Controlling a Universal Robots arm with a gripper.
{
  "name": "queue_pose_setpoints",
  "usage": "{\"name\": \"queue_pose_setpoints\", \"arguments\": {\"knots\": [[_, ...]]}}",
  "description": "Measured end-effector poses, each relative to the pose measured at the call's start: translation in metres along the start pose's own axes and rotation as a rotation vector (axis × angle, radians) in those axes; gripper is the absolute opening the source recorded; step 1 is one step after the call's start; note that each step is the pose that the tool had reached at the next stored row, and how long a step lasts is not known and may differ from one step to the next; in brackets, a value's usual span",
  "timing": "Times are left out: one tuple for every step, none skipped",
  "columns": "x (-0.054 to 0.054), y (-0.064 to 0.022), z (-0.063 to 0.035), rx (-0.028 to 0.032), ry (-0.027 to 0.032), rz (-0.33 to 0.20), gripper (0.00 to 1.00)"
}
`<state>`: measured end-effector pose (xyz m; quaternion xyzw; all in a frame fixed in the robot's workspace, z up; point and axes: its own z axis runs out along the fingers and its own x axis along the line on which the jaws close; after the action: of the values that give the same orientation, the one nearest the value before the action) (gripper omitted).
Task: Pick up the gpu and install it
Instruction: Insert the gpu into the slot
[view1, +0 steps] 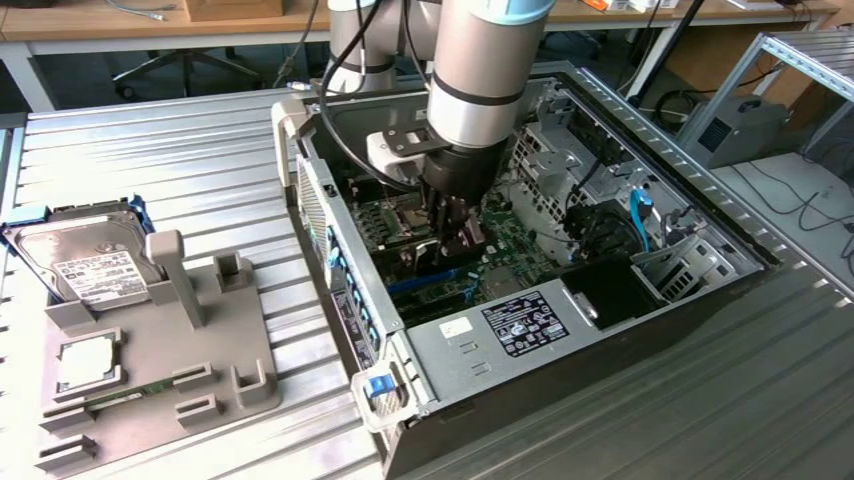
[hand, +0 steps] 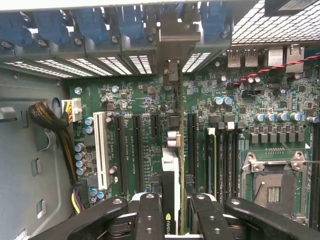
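My gripper (hand: 176, 216) is shut on the gpu (hand: 170, 167), which I see edge-on as a thin card running from between the black fingers (hand: 150, 215) towards the case's rear wall. Its silver bracket (hand: 172, 35) stands at the row of rear slot openings. The card lies along the long black expansion slots (hand: 136, 150) of the green motherboard (hand: 235, 125). I cannot tell whether it touches a slot. In the exterior view the gripper (view1: 447, 240) reaches down inside the open computer case (view1: 534, 330), with the gpu (view1: 445, 258) low over the board.
Blue slot latches (hand: 90, 22) line the rear wall. A white slot (hand: 101, 150) and a cable bundle (hand: 50, 120) lie beside the card. An empty CPU socket (hand: 272, 185) sits on the other side. On the exterior view's left a grey fixture (view1: 160, 350) holds a hard drive (view1: 87, 262) and a memory stick (view1: 127, 390).
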<state>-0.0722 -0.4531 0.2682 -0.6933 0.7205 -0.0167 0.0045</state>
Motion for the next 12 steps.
{"name": "queue_pose_setpoints", "arguments": {"knots": [[0.0, 0.0, 0.0002, -0.0001, 0.0003, 0.0, 0.27], [0.0, 0.0, 0.0005, -0.0002, 0.0005, 0.0, 0.27], [0.0, 0.0001, 0.0007, -0.0001, 0.0003, 0.0, 0.27], [0.0, 0.0009, 0.0011, -0.0001, 0.0002, 0.0, 0.27], [0.0001, 0.0014, 0.0014, -0.0001, 0.0002, 0.0, 0.27], [0.0, 0.0016, 0.0042, -0.0001, 0.0002, 0.0, 0.27], [0.0, 0.0017, 0.0059, -0.0001, 0.0003, 0.0, 0.27], [0.0, 0.0017, 0.0059, -0.0001, 0.0002, 0.0, 0.27], [0.0, 0.003, 0.0058, 0.0016, 0.0002, 0.0, 0.27], [0.0001, 0.0051, 0.0058, 0.0033, 0.0001, 0.0, 0.27], [0.0001, 0.0052, 0.0057, 0.0033, 0.0001, 0.0, 0.27], [0.0001, 0.0052, 0.0058, 0.0033, 0.0001, 0.0, 0.27]]}}
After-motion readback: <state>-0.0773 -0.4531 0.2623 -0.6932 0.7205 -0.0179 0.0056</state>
